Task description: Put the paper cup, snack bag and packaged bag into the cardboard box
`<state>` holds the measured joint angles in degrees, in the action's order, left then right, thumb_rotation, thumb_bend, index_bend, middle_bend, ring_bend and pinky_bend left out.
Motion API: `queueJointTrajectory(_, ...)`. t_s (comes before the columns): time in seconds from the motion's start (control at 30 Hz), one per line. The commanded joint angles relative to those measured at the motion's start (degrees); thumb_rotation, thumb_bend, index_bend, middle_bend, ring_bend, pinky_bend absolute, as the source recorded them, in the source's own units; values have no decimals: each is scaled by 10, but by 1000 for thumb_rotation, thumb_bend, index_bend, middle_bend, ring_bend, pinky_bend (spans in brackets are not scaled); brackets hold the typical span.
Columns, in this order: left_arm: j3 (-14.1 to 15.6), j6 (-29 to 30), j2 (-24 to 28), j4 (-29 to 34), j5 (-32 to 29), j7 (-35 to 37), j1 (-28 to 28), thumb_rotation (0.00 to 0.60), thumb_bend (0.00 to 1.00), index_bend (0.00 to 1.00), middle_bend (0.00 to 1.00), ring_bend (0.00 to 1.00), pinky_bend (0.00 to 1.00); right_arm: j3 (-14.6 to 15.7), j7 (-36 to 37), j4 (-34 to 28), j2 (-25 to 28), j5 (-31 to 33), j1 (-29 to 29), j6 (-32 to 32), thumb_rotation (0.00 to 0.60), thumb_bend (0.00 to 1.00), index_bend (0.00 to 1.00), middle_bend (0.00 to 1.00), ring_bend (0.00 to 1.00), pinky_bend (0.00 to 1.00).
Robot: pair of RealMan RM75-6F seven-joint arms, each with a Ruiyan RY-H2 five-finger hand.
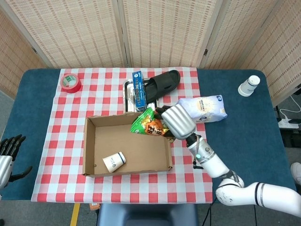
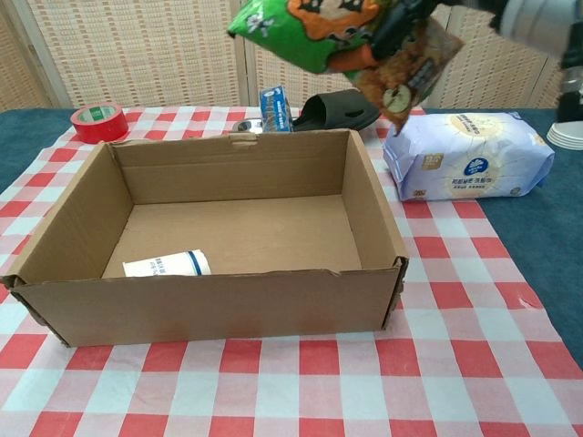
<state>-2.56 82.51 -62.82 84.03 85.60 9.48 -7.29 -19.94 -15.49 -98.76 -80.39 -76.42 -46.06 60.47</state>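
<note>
Two paper cups [image 1: 114, 162] [image 1: 249, 85], one snack bag [image 1: 148, 123], one packaged bag [image 1: 203, 108], one cardboard box [image 1: 89, 146], one tape roll [image 1: 70, 83], one slipper [image 1: 164, 83]
</note>
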Motion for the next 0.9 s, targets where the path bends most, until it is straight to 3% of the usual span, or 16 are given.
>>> queueJointTrajectory(0.03, -1, -1, 0, -1, -2, 1, 0, 600, 224, 0, 0, 0, 0, -9, -7, 56, -69, 26, -41, -28, 600, 266, 807, 538, 578, 820)
queueJointTrajectory(0.13, -1, -2, 0, -2, -3, 1, 0, 600, 224, 0, 0, 0, 0, -13, 9, 89, -109, 48, -64, -44, 600, 264, 789, 538, 572, 820)
queueJointTrajectory(0.2, -1, -3, 0, -1, -4, 0, 0, 600, 224, 0, 0, 0, 0, -10, 23, 98, -116, 67, -77, -77, 600, 144, 679, 519, 490, 758)
queueJointTrajectory(0.23, -1, -4, 1, 0, -6, -1, -1, 600, 224, 0, 0, 0, 0, -8, 32, 97, -110, 85, -86, -109, 600, 78, 573, 475, 401, 660)
queueJointTrajectory(0.27, -1, -5, 2, 0, -6, -1, -1, 600, 224, 0, 0, 0, 0, -7, 34, 97, -105, 103, -92, -133, 600, 20, 429, 397, 275, 501)
queueJointTrajectory(0.3, -1, -6, 3, 1, -6, -1, -1, 600, 224, 0, 0, 0, 0, -5, 28, 96, -100, 125, -99, -152, 600, 0, 239, 269, 133, 294)
queueJointTrajectory(0.37, -1, -8, 4, 1, -7, 0, -2, 600, 224, 0, 0, 0, 0, 0, -1, 92, -90, 192, -116, -188, 600, 0, 25, 67, 2, 41)
queueJointTrajectory(0.43, -2, -4, 5, 1, -6, 5, 0, 600, 224, 0, 0, 0, 0, -3, -20, 75, -82, 210, -123, -173, 600, 0, 0, 0, 0, 0)
queueJointTrajectory(0.7, -1, -2, 3, -2, -3, 6, 0, 600, 224, 0, 0, 0, 0, 13, -41, 48, -43, 194, -104, -114, 600, 0, 0, 0, 0, 0)
queueJointTrajectory(0.9, 0, -5, 2, 1, -2, 0, -1, 600, 223, 0, 0, 0, 0, 51, -149, 14, 49, 211, -75, -59, 600, 0, 0, 0, 0, 0)
